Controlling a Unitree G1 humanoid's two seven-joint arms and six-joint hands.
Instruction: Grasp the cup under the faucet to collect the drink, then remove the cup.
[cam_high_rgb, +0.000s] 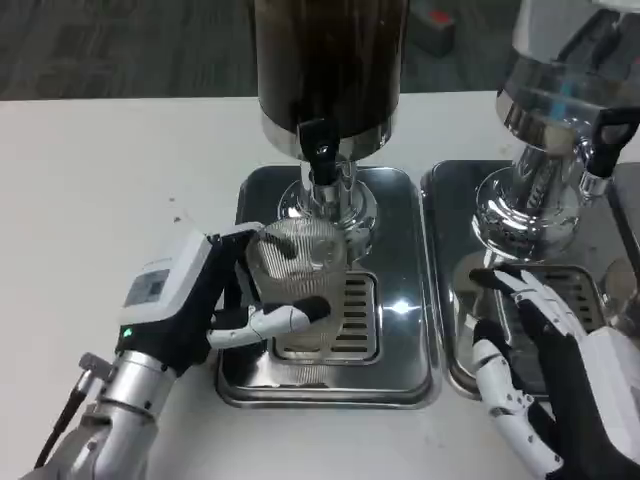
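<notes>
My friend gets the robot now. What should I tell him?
Left robot hand: grips the clear ribbed cup, which sits on the drip tray under the dark dispenser's faucet.
Right robot hand: holds nothing, fingers spread, over the second tray.
Done: cup grasped and placed under the faucet.
Left: collect the drink, whose flow I can't see, then take the cup away.

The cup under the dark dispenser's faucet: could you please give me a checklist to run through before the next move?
1. Left hand grips the cup: ok.
2. Cup upright on the drip tray: ok.
3. Cup directly below the faucet: ok, roughly; exact alignment cannot tell.
4. Drink flowing or level in cup: cannot tell.
5. Right hand holds nothing, fingers apart over the neighbouring tray: ok.
6. Free path to pull the cup toward the robot: ok.
</notes>
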